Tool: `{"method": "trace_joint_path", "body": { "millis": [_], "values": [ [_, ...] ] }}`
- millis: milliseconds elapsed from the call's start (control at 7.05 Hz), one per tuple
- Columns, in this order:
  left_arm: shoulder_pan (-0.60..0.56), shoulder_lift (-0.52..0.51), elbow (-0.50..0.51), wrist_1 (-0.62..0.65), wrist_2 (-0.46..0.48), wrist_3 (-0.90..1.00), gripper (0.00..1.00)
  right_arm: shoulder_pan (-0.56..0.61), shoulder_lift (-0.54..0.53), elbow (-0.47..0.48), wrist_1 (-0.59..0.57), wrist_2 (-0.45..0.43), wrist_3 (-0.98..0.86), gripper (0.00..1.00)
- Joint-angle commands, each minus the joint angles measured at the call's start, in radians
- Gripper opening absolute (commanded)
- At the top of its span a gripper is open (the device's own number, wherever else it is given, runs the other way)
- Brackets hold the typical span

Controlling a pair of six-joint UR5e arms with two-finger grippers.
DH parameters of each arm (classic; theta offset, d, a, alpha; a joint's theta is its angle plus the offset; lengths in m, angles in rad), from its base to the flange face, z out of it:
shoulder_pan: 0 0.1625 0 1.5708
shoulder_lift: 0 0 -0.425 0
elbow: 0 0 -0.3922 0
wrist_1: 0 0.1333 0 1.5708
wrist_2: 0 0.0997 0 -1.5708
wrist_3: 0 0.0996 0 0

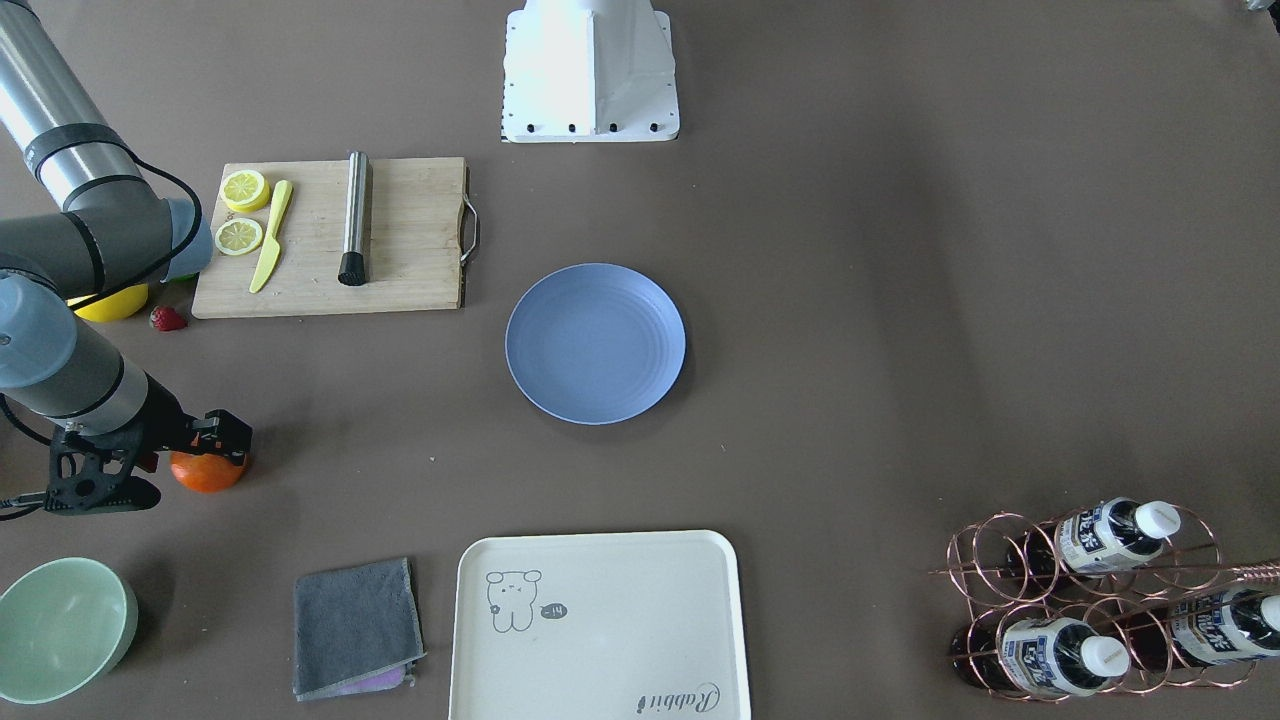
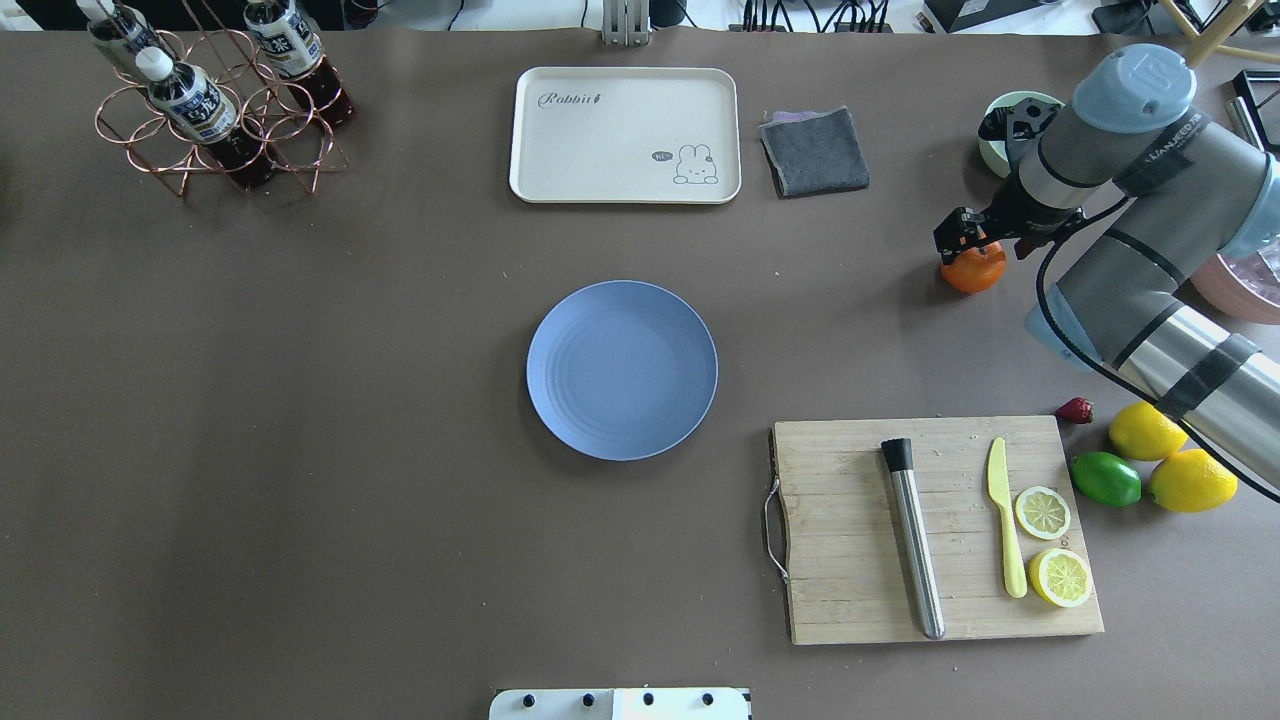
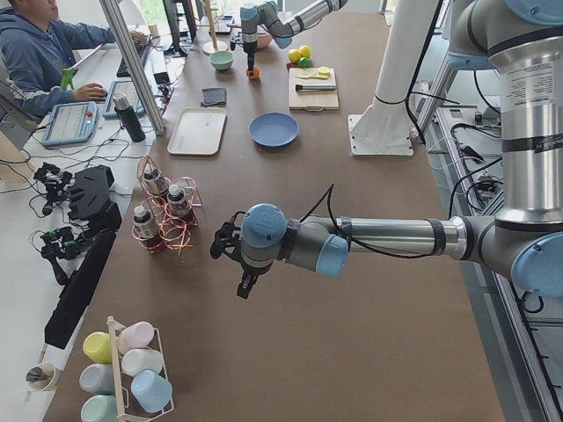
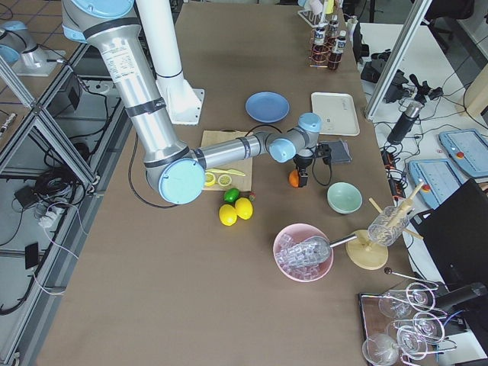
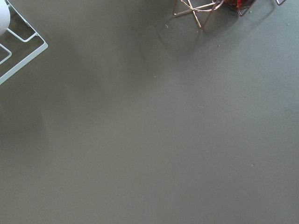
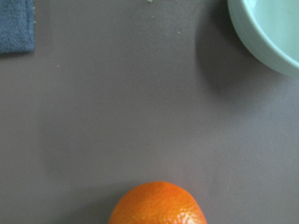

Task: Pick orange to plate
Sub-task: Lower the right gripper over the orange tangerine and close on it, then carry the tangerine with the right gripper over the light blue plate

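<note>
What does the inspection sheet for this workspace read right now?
Surface: brown table, no spills seen.
Job's things: orange on the table under the right gripper; plate empty, mid-table.
Clutter: cutting board with lemon halves and knife; tray, cloth, bowl, bottle rack.
Grippers: right gripper at the orange, jaws open; left gripper over bare table, state unclear.
Cables: black cable looped along right arm.
Surroundings: operator seated beside the table.
</note>
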Motion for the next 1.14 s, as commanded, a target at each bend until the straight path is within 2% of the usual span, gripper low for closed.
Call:
{"method": "trace_joint_path", "body": {
  "millis": [0,709,993],
  "values": [
    [0.0,0.033,0.002,-0.051,0.0,-0.001,0.99,0.0,0.002,0.003,0.0,-0.001,-0.002,1.0],
    [0.0,0.033,0.002,-0.051,0.0,-0.001,0.99,-0.025,0.001,-0.009,0.001,-0.009,0.006,0.99],
    [0.0,0.033,0.003,-0.051,0.0,-0.001,0.99,-0.031,0.001,-0.014,0.026,-0.012,0.006,0.95]
  ]
}}
